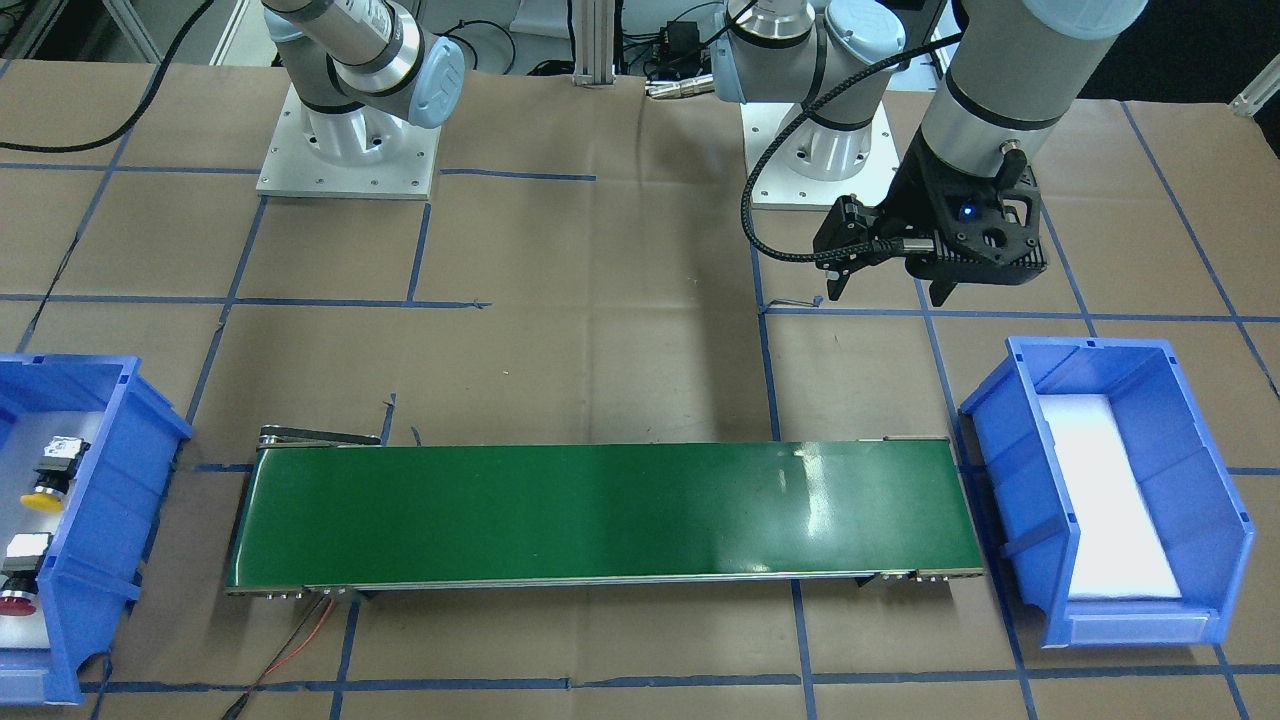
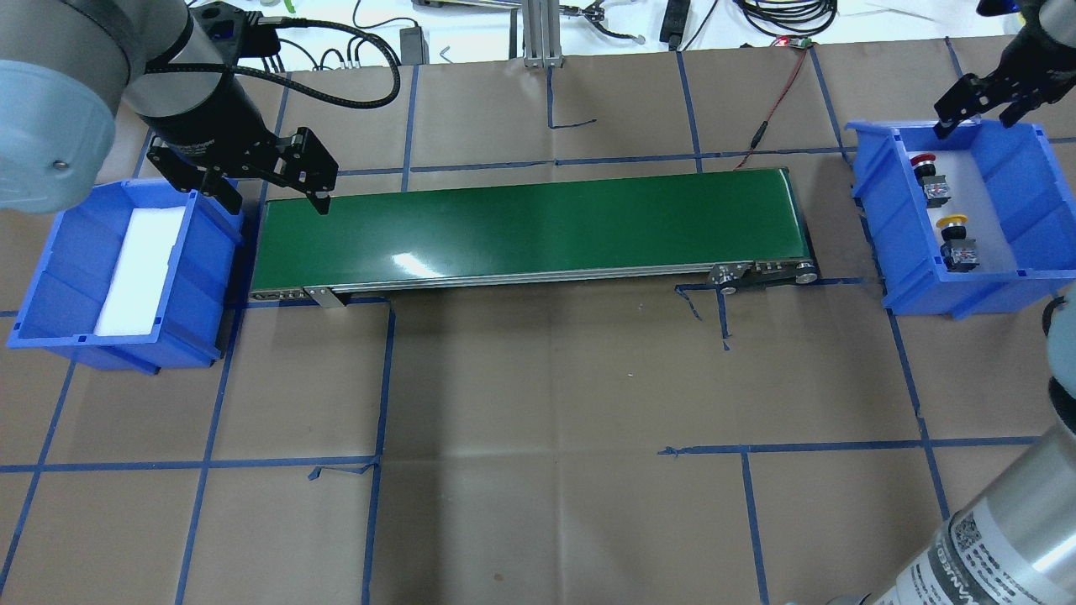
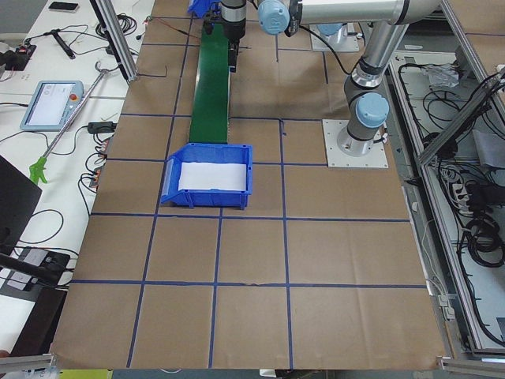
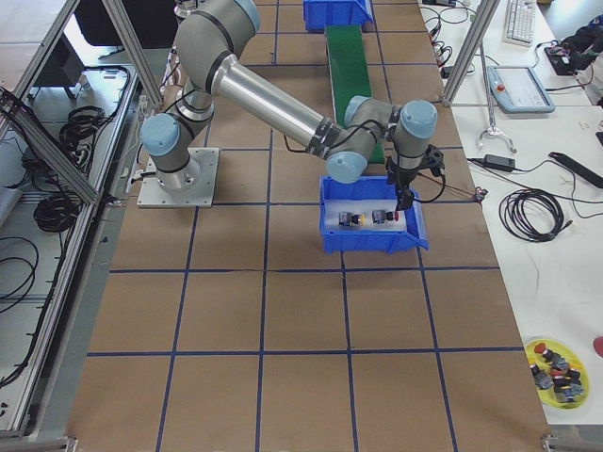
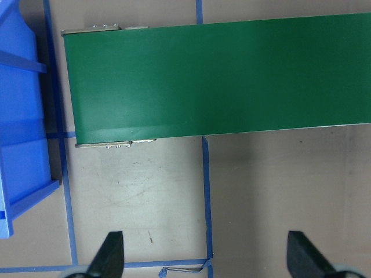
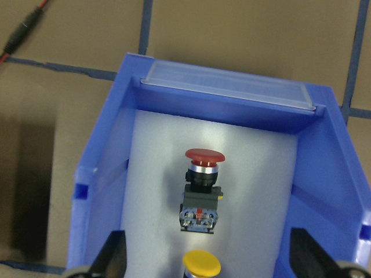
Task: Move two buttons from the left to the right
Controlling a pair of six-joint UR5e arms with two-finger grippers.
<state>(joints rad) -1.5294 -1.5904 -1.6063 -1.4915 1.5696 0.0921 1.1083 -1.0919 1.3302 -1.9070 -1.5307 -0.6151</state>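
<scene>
The right gripper (image 6: 207,242) is held spread, empty, above the red button (image 6: 203,185); the yellow button (image 6: 203,263) may be struck if misaligned.

A robotics lab: teach pendant (image 3: 51,104), loose cables (image 3: 473,229) (aluminium framing (image 3: 116,39) too).

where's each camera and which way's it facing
Front: across the table, facing the robot; left claw.
Overhead: behind robot, looking down; left claw, right claw.
Left side: table's left end, looking along; left arm.
Right side: right end; right arm.
Left wrist: down on belt; fingertips.
Right wrist: down on red button; fingertips.
Front and overhead share the belt.
</scene>
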